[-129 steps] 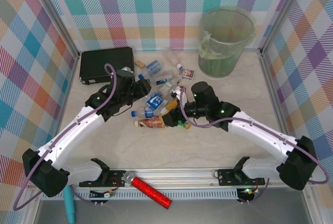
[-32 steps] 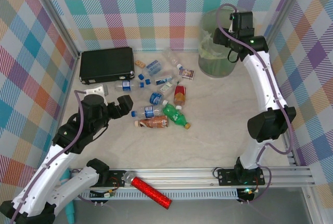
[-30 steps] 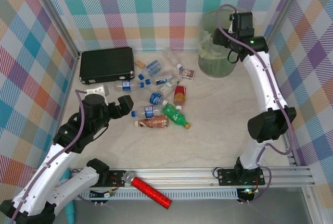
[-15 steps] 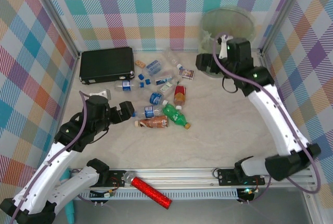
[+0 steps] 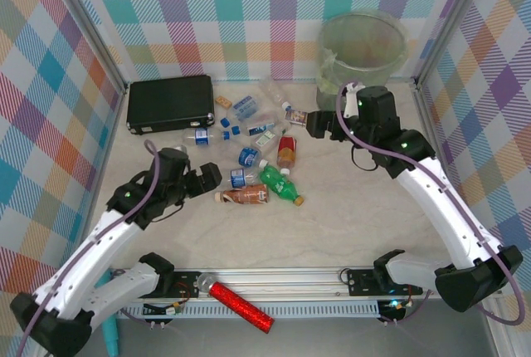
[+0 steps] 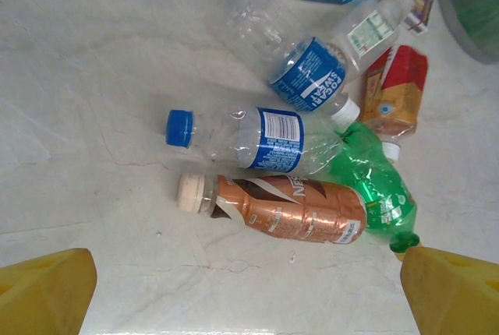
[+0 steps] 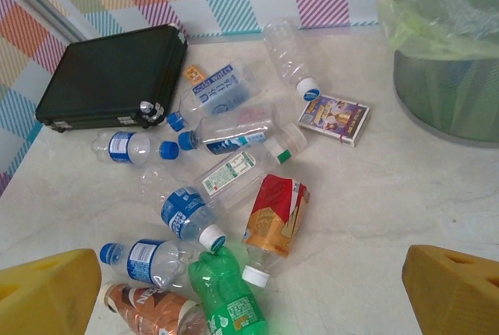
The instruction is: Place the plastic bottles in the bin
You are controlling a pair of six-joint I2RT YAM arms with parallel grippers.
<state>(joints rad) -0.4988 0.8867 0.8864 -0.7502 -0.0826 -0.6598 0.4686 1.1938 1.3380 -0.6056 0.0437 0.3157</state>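
Note:
Several plastic bottles (image 5: 253,154) lie in a loose pile at mid table. My left gripper (image 5: 211,179) hovers open just left of the pile. Its wrist view has a brown bottle (image 6: 288,209), a clear blue-labelled bottle (image 6: 261,139) and a green bottle (image 6: 376,187) lying ahead of the open gripper (image 6: 245,297). My right gripper (image 5: 314,123) is open and empty at the pile's far right, between the pile and the bin (image 5: 361,62). In the right wrist view, a red-labelled bottle (image 7: 277,212) and a green bottle (image 7: 226,296) lie ahead of the gripper (image 7: 249,296). The bin (image 7: 448,54) stands at the upper right.
A flat black case (image 5: 170,102) lies at the far left, and a small printed box (image 7: 334,114) sits near the bin. A red glittery cylinder (image 5: 241,305) rests on the front rail. Checked walls close in three sides.
The right arm swung from over the bin down and left to the pile's far right edge. The left gripper moved right, closer to the bottles.

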